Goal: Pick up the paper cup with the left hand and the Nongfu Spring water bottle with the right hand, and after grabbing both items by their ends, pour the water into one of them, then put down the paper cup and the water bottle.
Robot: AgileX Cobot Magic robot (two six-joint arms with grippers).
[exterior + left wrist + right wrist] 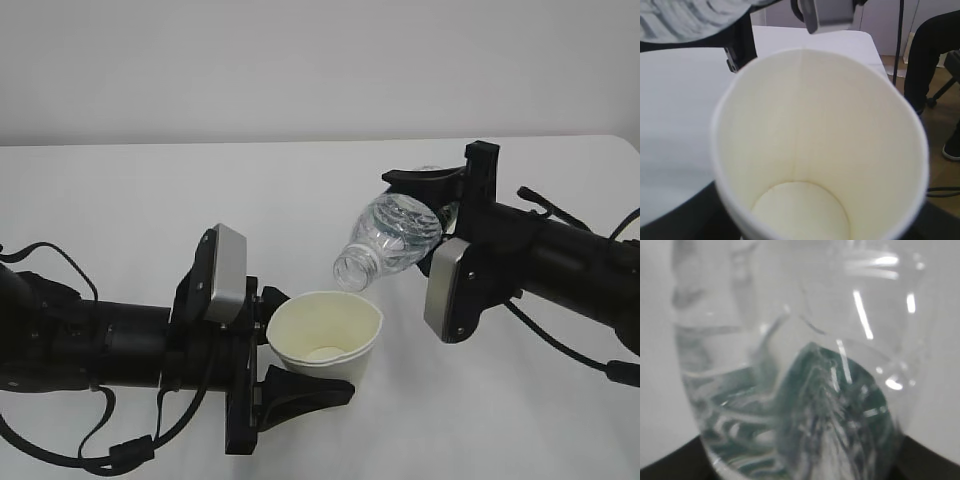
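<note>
ribbed clear bottle [392, 236] tilted over tapered paper cup [325, 335].

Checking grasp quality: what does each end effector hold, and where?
Left end effector: paper cup, by its side wall. Right end effector: water bottle, near its base.

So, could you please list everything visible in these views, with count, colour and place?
paper cup: one, white with cream inside, held upright at centre, looks empty
water bottle: one, clear plastic, uncapped, tilted mouth-down above the cup's rim
table: one, white, beneath everything
seated person: one, dark clothes, right edge of the left wrist view
left end effector: one, black, gripping the cup's sides
right end effector: one, black, gripping the bottle's base end
</note>
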